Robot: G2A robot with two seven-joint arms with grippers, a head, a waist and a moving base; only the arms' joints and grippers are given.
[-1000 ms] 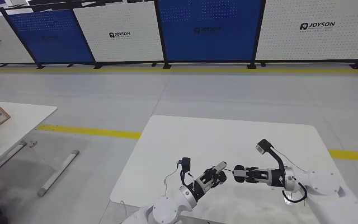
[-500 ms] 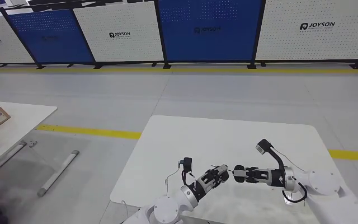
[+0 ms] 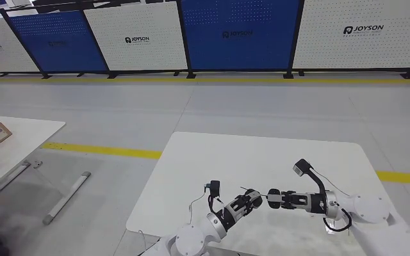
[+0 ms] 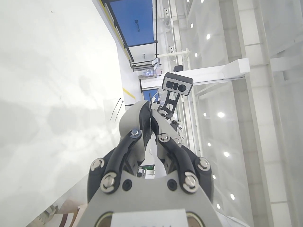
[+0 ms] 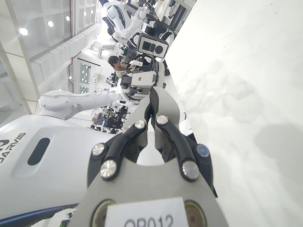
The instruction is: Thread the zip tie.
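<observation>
Above the middle of a white rectangular table (image 3: 256, 160), two robot arms meet tip to tip. The left gripper (image 3: 254, 198) has its fingers pressed together on a thin black plastic zip tie (image 3: 248, 191), whose end pokes out past the fingertips, clear of the tabletop. The right gripper (image 3: 270, 197) sits just beside it, fingers also closed; whether it grips the tie cannot be told. Two more thin black zip ties (image 4: 116, 109) lie side by side on the table nearby.
</observation>
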